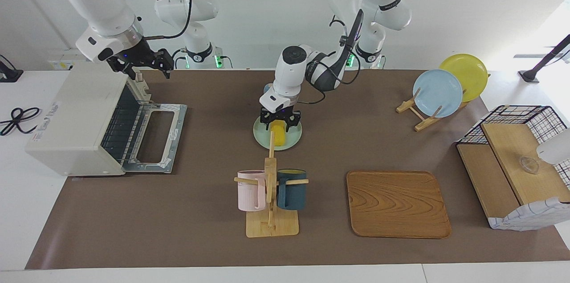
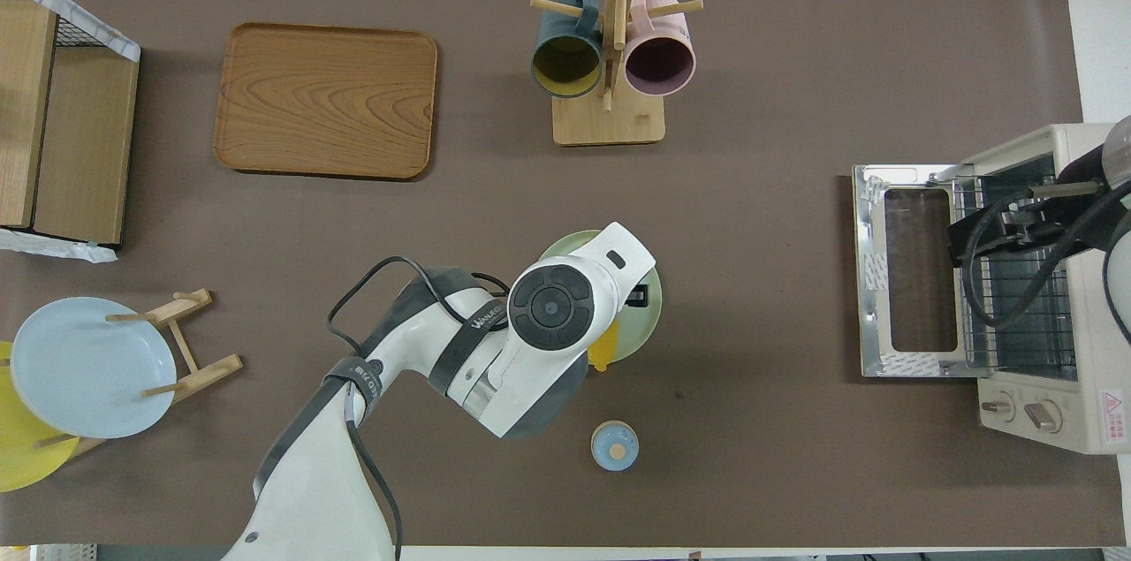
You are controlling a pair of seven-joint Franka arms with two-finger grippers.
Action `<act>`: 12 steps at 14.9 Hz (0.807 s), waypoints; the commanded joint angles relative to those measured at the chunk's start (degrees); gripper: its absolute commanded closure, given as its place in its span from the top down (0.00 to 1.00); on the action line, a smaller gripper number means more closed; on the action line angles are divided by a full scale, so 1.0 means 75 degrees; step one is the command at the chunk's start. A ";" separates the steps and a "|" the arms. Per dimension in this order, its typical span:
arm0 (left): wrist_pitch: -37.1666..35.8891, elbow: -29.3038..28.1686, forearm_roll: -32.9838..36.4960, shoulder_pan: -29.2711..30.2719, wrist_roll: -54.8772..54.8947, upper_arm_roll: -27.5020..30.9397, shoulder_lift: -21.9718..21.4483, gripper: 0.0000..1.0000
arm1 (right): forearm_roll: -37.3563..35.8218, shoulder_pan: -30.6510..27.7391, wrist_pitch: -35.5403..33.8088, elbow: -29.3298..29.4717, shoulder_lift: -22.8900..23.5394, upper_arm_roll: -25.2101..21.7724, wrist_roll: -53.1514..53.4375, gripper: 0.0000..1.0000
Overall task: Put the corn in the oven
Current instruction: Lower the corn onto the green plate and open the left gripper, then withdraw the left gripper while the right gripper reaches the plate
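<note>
The yellow corn lies on a pale green plate in the middle of the table. My left gripper is down over the corn, open, with a finger on each side of it. In the overhead view the left arm covers most of the plate; only the corn's tip shows. The cream-white oven stands at the right arm's end, its door dropped open and the wire rack showing. My right gripper hangs open above the oven's mouth.
A wooden mug rack with a pink and a dark blue mug stands just farther from the robots than the plate. A wooden tray, a plate rack with blue and yellow plates and a wire basket with a wooden box are toward the left arm's end. A small blue round thing sits nearer the robots.
</note>
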 commanded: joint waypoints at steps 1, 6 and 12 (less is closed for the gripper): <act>0.0004 0.0068 0.0005 -0.0068 0.0041 0.0134 -0.0010 1.00 | 0.0034 -0.0015 -0.0041 0.0005 -0.0071 0.0030 0.0016 1.00; -0.1843 0.0559 0.0017 0.0634 0.0368 0.0110 -0.1017 1.00 | 0.0034 0.0020 -0.0041 0.0040 -0.0059 0.0077 0.0016 1.00; -0.3931 0.1100 0.0017 0.1852 0.1468 0.0134 -0.2118 1.00 | 0.0350 0.0009 -0.0041 0.0168 -0.0001 0.0240 0.0051 1.00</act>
